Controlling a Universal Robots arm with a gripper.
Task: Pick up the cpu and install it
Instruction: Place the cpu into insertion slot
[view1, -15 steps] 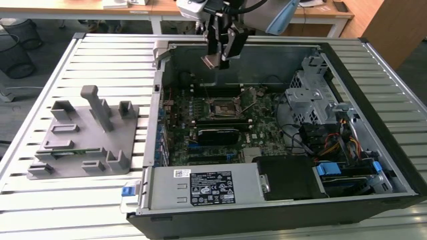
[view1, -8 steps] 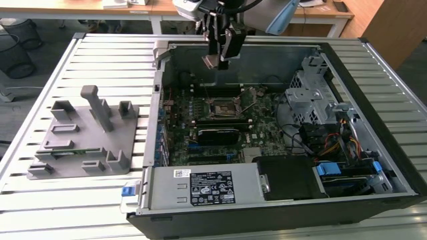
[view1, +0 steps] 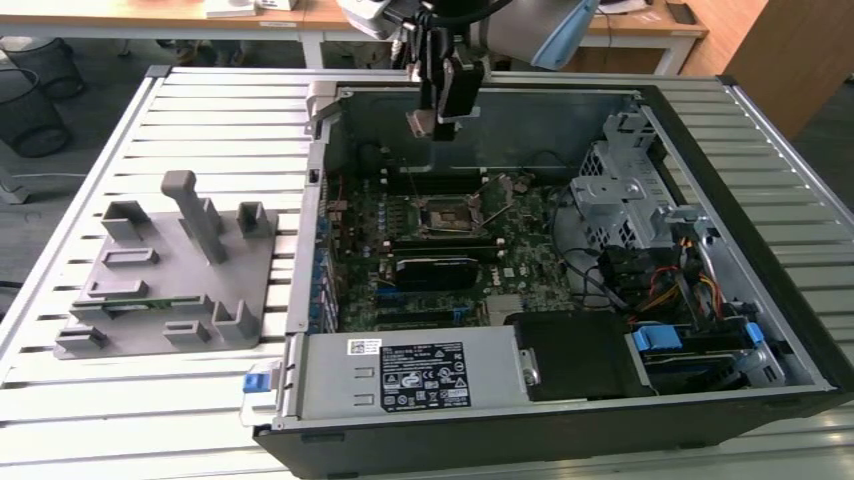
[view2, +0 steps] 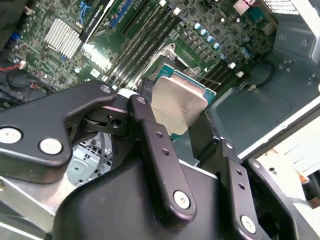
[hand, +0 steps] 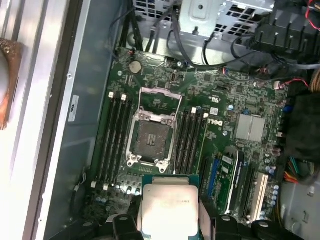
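Note:
The cpu is a flat square chip with a silver top and a green rim. My gripper is shut on it, one black finger on each side. In the exterior view the gripper hangs high over the far side of the open computer case, with the cpu at its tip. The second wrist view shows the cpu held between the fingers above the motherboard. The open socket lies on the motherboard with its metal frame raised; in the exterior view the socket sits nearer than the gripper.
Memory slots flank the socket. A grey fixture block stands on the slatted table at the exterior view's left. Inside the case are a power supply, a metal drive cage and cable bundles.

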